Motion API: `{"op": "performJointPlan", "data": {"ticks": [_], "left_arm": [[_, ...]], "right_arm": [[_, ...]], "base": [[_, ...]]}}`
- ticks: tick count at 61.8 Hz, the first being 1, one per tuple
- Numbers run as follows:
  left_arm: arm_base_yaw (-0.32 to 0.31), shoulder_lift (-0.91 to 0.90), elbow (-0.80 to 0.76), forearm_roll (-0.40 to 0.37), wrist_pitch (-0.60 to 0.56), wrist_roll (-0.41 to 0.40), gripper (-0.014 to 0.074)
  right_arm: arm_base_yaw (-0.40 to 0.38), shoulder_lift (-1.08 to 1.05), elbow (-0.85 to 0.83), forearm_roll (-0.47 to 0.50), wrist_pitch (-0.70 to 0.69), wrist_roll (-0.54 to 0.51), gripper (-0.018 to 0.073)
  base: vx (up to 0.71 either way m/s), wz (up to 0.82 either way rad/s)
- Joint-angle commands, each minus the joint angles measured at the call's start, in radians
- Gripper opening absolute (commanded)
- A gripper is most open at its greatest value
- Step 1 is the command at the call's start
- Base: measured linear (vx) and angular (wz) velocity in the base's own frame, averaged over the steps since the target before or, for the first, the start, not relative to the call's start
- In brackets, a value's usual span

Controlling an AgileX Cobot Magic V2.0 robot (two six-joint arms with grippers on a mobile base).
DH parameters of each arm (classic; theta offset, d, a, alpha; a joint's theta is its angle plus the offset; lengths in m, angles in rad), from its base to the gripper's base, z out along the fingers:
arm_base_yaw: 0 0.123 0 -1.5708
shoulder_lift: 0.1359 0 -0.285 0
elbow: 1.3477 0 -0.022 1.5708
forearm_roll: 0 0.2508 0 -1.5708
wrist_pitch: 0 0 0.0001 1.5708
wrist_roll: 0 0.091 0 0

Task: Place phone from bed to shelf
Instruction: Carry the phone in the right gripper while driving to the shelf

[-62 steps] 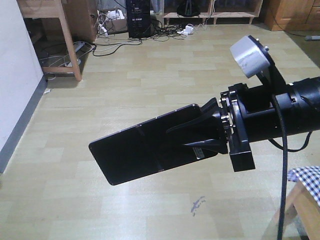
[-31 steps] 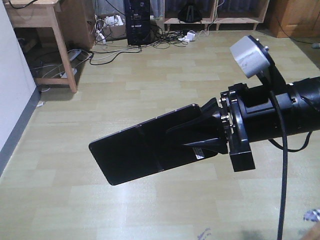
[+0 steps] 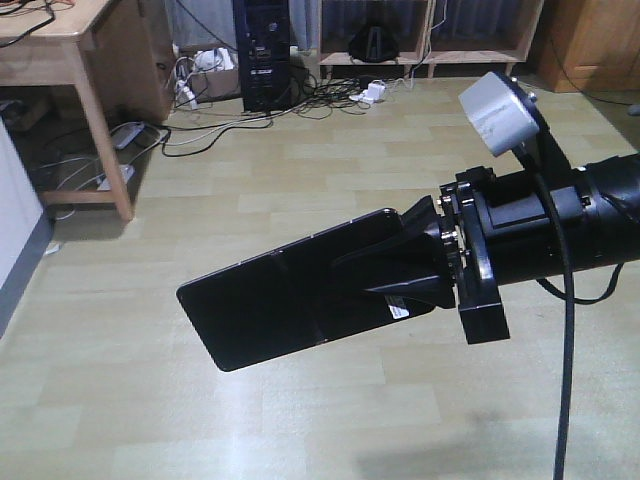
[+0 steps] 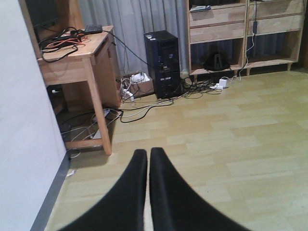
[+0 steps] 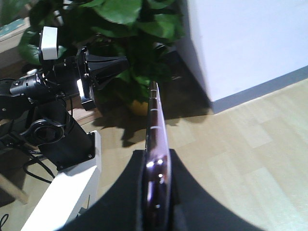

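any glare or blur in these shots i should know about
Front view: sharp, the phone reads as a dark slab, with a pale sheen on the floor below it. Left wrist view: background crisp, the left gripper soft-edged near the lens. Right wrist view: phone edge blurred with a bright highlight, plant mostly dark.

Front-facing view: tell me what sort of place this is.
Probably a lived-in room or home office, not a workshop: wood-look plank floor, a wooden desk with tangled cables beside it, a black computer tower, and a pale wooden shelf along the far wall.
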Motion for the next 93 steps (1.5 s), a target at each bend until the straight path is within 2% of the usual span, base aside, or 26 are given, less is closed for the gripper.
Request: {"op": "performJointPlan", "data": {"ticks": [1,93], "left_arm": [[-0.004,-0.013,-0.021,-0.009,-0.072,-0.006,0.0001],[-0.004,-0.013,-0.021,-0.009,-0.072,-0.006,0.0001]], "right_arm": [[-0.003,-0.029,-0.025,0.092,0.076,-0.007,-0.0002],[-0.003,-0.029,-0.025,0.092,0.076,-0.008,-0.0002]], "base": [[0.39,-0.13],[0.39,-0.28]]}}
